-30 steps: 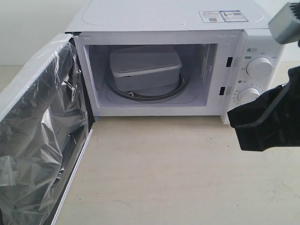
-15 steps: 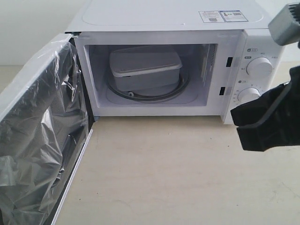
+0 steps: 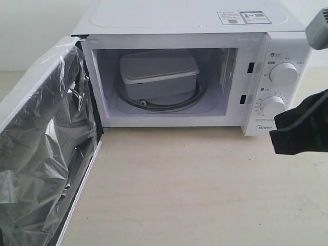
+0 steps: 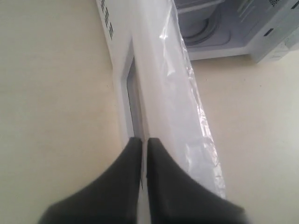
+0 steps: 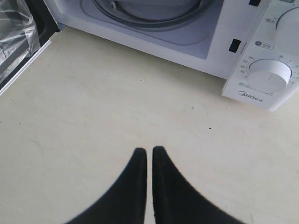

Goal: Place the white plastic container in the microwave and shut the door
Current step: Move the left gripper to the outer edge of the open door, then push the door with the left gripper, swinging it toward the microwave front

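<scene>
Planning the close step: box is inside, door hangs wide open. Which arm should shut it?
Left, likely. The left gripper, shut, sits right at the door's free edge, ready to push. The right gripper hovers over the table near the knobs, far from the door.

Bright, even, soft light; table (image 3: 195, 195) almost shadowless. Glare streaks on clear film (image 3: 46, 128). Microwave (image 3: 179, 20) cavity dimmer, bluish. Wrist views soft; left gripper (image 4: 143, 141), right gripper (image 5: 149, 150) blurred black shapes near lens. Left wrist view haziest overall.
</scene>
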### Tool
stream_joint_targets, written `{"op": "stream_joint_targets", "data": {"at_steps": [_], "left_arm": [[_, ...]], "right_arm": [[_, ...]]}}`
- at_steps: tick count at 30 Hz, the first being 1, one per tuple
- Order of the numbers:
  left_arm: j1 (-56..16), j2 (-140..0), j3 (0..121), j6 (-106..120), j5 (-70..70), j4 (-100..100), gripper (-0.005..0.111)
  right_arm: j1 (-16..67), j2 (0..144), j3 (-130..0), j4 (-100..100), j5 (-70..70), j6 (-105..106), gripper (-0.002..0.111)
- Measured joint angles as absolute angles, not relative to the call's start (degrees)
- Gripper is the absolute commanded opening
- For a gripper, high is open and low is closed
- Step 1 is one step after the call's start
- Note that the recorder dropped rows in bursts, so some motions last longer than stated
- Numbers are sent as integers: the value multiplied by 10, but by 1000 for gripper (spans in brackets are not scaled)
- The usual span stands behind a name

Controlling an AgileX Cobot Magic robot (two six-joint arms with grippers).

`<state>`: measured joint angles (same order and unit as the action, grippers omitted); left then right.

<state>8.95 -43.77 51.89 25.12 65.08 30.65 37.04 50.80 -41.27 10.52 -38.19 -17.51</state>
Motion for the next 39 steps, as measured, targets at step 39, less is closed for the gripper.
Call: {"op": "stream_joint_targets", "data": {"at_steps": [39], "left_arm": [[-175, -694, 515, 533, 620, 440, 4]], "right_arm": [[370, 443, -567, 128, -419, -202, 0]]}}
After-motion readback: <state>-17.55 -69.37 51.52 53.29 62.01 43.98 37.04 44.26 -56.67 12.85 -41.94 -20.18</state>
